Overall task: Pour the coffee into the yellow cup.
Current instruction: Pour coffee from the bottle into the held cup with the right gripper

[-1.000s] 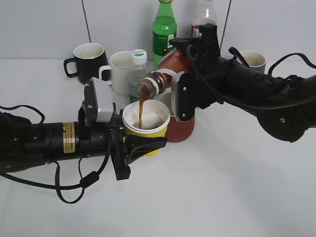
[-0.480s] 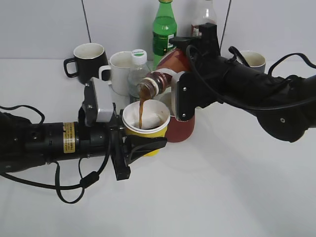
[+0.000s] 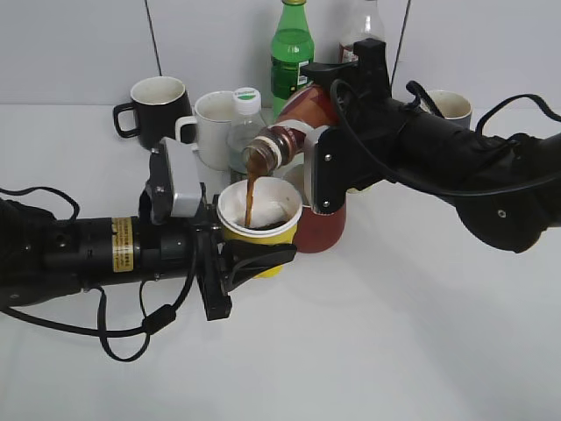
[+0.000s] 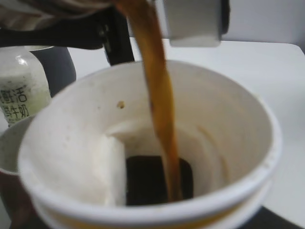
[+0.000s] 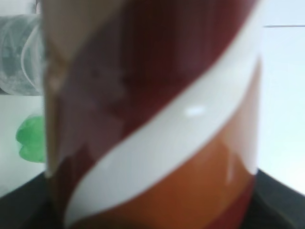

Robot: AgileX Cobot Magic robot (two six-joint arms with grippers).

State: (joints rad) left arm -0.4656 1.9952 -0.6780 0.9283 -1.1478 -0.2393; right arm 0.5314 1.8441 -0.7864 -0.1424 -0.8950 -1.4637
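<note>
The yellow cup, white inside, is held by my left gripper, which is shut on it. In the left wrist view the yellow cup fills the frame with dark coffee pooled at its bottom. My right gripper is shut on the coffee bottle, tilted with its mouth down-left above the cup. A brown stream falls from the bottle into the cup. The right wrist view shows mostly the coffee bottle's brown and white label close up.
A dark red cup stands just to the right of the yellow cup. A black mug, a white mug, a small clear bottle, a green bottle and another bottle stand at the back. A white cup is at far right.
The pour goes on. Both arms hold still, and the bottle and cup keep their places.
</note>
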